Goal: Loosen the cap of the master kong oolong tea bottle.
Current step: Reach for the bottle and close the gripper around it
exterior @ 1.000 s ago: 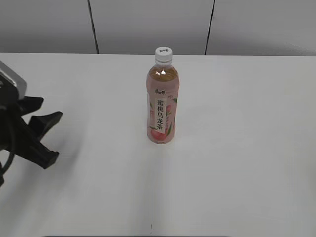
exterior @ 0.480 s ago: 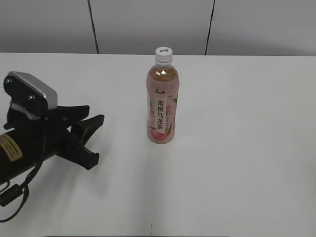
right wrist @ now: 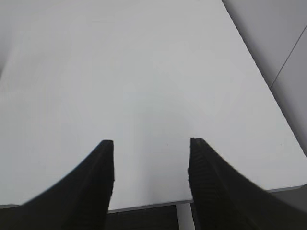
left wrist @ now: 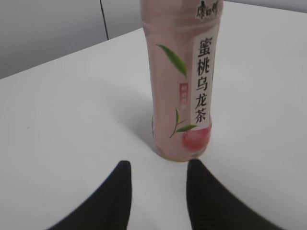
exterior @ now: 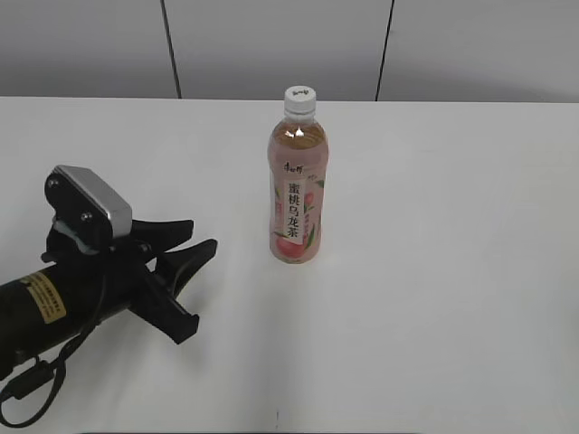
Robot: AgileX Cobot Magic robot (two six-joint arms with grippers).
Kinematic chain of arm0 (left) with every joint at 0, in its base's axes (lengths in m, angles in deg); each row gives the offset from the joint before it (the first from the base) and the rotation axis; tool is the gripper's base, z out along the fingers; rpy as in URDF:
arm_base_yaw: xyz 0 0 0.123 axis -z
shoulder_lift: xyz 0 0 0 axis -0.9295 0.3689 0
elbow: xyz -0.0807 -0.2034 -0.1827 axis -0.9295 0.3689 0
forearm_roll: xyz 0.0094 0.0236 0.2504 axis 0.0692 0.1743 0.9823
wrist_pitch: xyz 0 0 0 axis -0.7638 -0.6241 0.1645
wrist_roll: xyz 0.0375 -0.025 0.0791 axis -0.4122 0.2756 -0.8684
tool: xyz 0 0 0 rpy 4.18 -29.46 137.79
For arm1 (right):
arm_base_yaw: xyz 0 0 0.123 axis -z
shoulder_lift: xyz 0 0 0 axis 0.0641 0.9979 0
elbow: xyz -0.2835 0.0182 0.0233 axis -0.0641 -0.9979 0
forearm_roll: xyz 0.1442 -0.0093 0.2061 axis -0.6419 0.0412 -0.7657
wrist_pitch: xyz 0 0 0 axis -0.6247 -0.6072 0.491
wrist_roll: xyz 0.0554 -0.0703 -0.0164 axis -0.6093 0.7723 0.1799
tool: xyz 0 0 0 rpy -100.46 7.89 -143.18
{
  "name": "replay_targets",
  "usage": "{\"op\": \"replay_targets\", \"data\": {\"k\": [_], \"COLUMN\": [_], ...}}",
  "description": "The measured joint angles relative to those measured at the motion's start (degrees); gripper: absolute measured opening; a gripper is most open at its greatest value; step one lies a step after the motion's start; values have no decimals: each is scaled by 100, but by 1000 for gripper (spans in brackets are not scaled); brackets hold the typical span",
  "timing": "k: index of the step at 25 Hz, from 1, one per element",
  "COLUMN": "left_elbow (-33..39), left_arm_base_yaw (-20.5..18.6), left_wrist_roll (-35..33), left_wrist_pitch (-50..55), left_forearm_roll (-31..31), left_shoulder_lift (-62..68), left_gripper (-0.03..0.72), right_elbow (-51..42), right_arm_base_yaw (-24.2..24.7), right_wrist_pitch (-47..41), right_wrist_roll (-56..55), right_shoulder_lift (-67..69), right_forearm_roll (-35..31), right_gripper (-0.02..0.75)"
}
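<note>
The master kong oolong tea bottle [exterior: 297,185] stands upright mid-table [exterior: 434,271] with its white cap [exterior: 300,99] on, while the left gripper [exterior: 192,271], jaws spread and empty, sits low to its left, and the right gripper [right wrist: 151,163] gapes over bare tabletop.

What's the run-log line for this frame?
phase: approach | left gripper: open, near bottle, no contact | right gripper: open, over bare table | cap: on, untouched
</note>
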Motion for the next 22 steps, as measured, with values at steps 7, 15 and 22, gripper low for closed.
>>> {"op": "replay_targets", "data": {"k": [7, 15, 22], "left_elbow": [0, 0, -136], "left_arm_base_yaw": [0, 0, 0], "left_wrist_roll": [-132, -360, -371], "left_wrist_pitch": [-40, -81, -75], "left_forearm_roll": [44, -7, 321], "left_shoulder_lift": [13, 13, 13], "left_gripper": [260, 253, 305], "right_elbow": [0, 0, 0], "right_arm_base_yaw": [0, 0, 0], "right_wrist_pitch": [0, 0, 0], "right_wrist_roll": [0, 0, 0], "right_shoulder_lift": [0, 0, 0], "right_forearm_roll": [0, 0, 0], "right_gripper": [383, 383, 383]}}
